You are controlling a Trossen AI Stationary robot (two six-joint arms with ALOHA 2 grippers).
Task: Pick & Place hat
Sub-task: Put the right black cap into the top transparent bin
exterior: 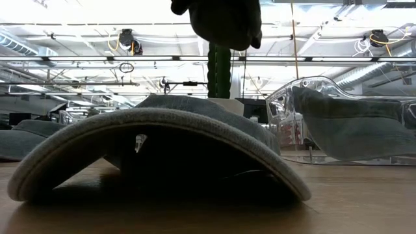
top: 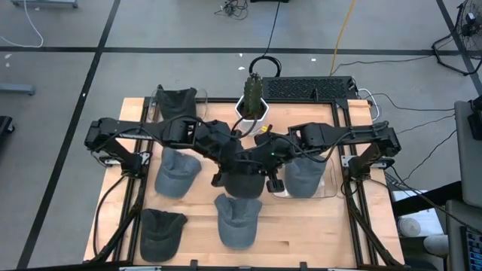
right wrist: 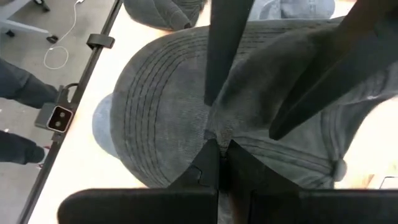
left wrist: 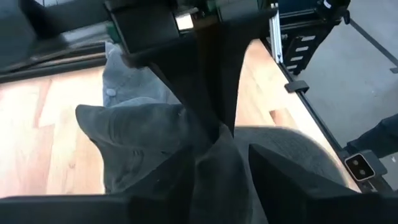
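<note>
From above, both arms reach in over the middle of the worktop and meet over a dark hat; the left tool and the right tool are close together at that hat; four more hats lie around: a grey one at left, a dark one at front left, a grey one at front centre, a dark one at the back left; another grey hat sits in a clear tray at right; a green device stands at the back edge.

At worktop height, the brim of the front grey hat arches across the picture, resting on the wood; the dark hat hangs up at the top, clear of the worktop; the tray with its hat shows at right.

From the left wrist, the left tool has its fingers parted, with gathered dark fabric bunched between them; whether they press it cannot be told; the other arm's finger comes down into the same fold.

From the right wrist, the right tool has its fingers together, pinching the hat's cloth near the brim; the left arm's fingers come down onto the same spot.
</note>
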